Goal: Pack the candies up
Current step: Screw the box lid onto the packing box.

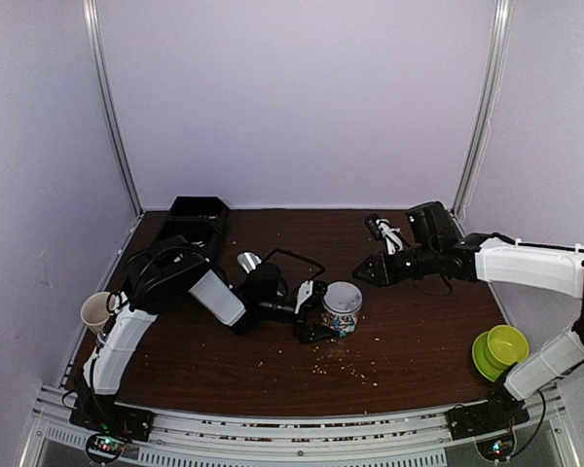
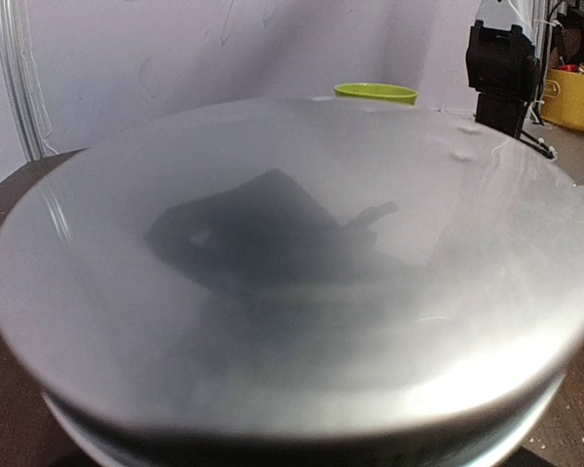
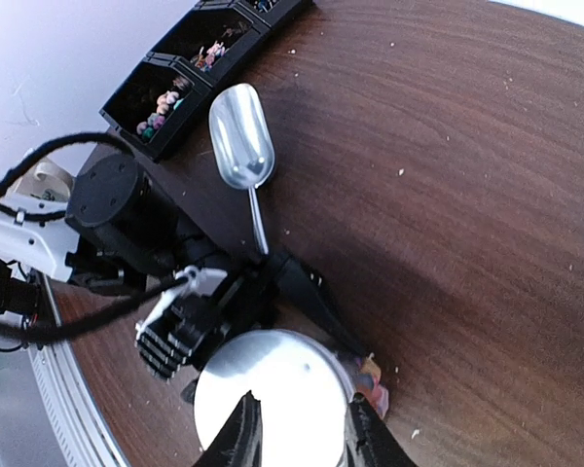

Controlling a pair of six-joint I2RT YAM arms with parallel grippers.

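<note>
Right hand (image 3: 304, 436) first: its fingers stand a little apart with nothing between them, hanging above the silver lid (image 3: 273, 384) that sits on the jar (image 1: 342, 307). Left hand (image 1: 310, 311) straddles that jar from the side, jaws spread wide along its wall. I read that as a grip on the jar, steadying it.

So the jar stands upright below the right fingertips, its axis running up toward them. The left hand is the nearer one, already on it.

The candies (image 3: 156, 115) I can see lie in the compartments of the black tray (image 1: 197, 204) at the far left corner, well apart from the jar, with the scoop (image 3: 241, 136) lying between. Colour shows at the jar's side, but I cannot tell whether that is candy or label. If the lid needs seating, I judge a straight push down would do it.
</note>
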